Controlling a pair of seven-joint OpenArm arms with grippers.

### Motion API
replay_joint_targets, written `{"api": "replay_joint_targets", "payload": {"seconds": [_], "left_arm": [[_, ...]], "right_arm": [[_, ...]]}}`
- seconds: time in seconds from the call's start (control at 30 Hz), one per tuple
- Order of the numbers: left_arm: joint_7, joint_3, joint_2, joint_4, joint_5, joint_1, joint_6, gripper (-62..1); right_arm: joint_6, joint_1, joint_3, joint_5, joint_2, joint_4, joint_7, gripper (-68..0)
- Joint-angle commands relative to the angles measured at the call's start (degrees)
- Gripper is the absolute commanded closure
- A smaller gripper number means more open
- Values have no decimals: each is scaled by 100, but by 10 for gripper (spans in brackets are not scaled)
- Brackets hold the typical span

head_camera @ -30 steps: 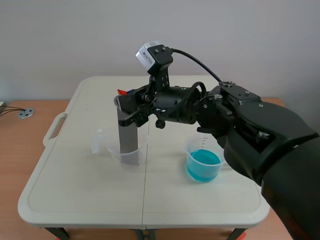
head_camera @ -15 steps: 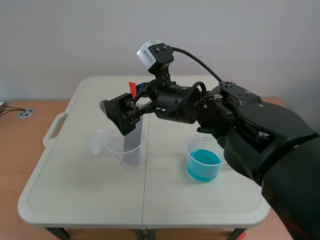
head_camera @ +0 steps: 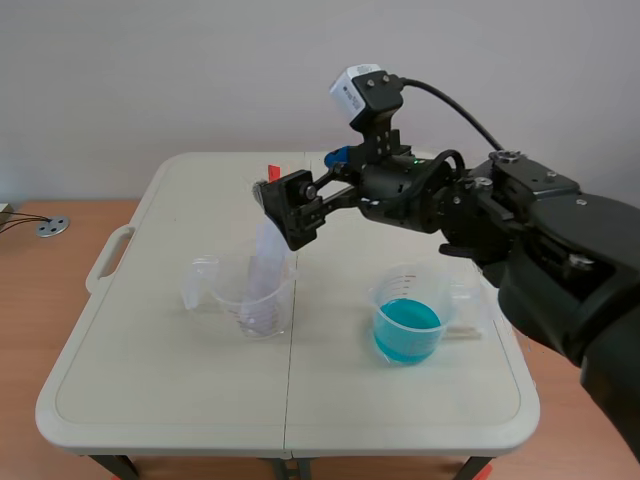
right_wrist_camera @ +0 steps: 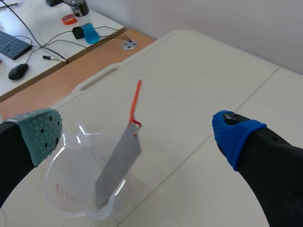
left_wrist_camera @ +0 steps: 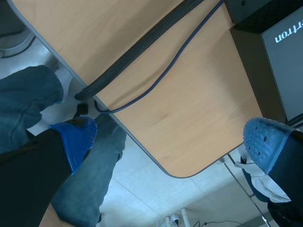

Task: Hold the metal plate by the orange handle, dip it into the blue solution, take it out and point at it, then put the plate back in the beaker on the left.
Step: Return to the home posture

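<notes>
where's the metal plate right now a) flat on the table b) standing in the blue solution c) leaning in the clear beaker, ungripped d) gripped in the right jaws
C: the metal plate leans in the clear beaker, orange handle up, and the right jaws stand open, clear of it.

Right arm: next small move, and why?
Probably keep backing the right gripper up and away. It is open and grips nothing, and the metal plate already leans inside the left beaker with its orange handle free.
</notes>
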State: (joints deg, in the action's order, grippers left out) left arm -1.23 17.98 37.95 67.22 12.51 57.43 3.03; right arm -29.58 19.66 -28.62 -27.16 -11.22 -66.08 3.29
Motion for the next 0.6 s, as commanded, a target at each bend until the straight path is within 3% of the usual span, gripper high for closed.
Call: {"api": "replay_joint_targets", "payload": {"seconds": [0.0,0.07,0.13,0.23,0.33,0.57], "left_arm": [[9,-4,-13,61,79,48,13,-623],[-20,-79,52,61,7,52,-44,-623],[48,-363,168,61,197,162,-247,-623],[455,-1095,328,74,570,354,-503,-623],[933,-1915,439,140,894,448,-549,-623],[1681,-3412,511,761,1217,476,-789,-623]], "right_arm": [[-17,-35,87,-127,-98,-372,-85,-663],[-15,-199,168,-179,-234,-640,-70,-663],[7,-387,258,-184,-352,-922,-66,-663],[42,-684,411,-179,-496,-1344,-63,-664],[166,-981,551,-153,-636,-1746,-24,-663],[339,-1648,772,127,-1014,-2527,-35,-664]]}}
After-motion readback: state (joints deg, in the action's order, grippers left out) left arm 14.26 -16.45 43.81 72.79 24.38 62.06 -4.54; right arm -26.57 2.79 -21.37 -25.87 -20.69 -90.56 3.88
